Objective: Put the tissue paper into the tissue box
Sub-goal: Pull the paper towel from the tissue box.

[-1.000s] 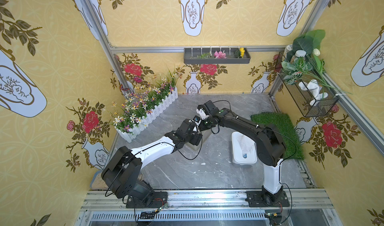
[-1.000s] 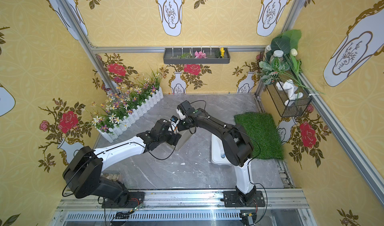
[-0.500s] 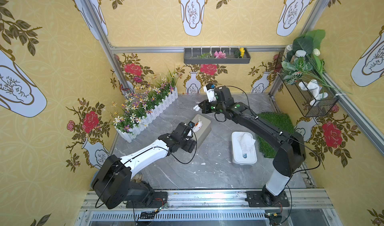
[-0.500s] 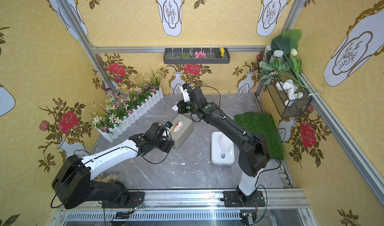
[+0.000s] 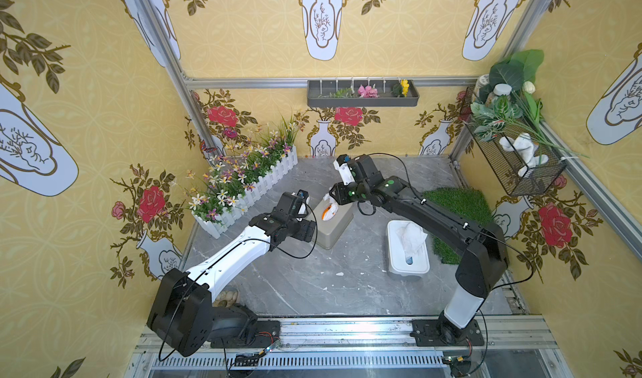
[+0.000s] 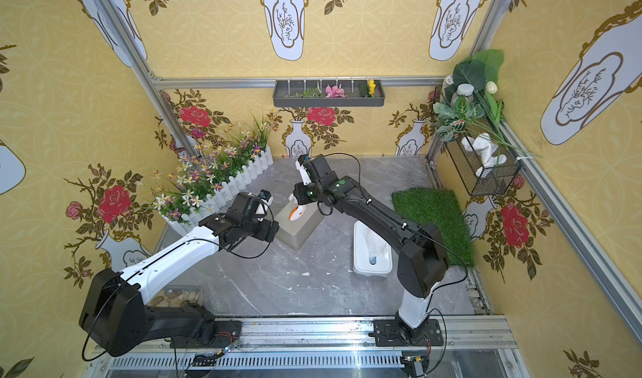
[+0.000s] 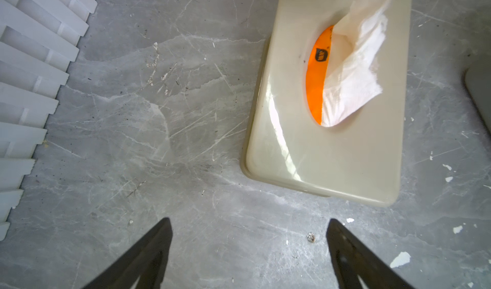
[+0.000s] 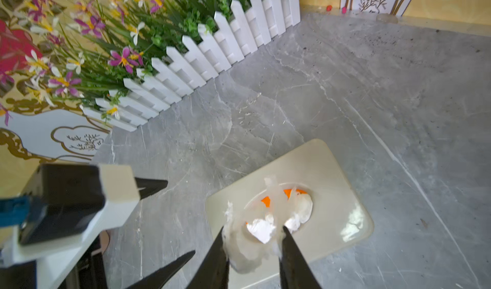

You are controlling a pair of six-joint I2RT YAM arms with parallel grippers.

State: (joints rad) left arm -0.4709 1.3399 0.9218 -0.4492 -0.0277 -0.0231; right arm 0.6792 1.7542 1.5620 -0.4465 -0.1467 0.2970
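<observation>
The right gripper (image 8: 252, 229) is nearer. Its jaws stand parted with the tissue (image 8: 240, 247) bunched between them, trailing down into the orange slot (image 7: 314, 88) of the tissue box (image 7: 326, 154) just beneath the tips. The left gripper (image 7: 249, 220), wide open and empty, hangs beside the box, clear of it.

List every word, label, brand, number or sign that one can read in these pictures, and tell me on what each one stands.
No text can be read here.
Small dark label on the orange pack, seen through the opening of the beige tissue box: it has light marks, too blurred to read.
Wallpaper: only drawings of vases, roses and leaves, no words.
</observation>
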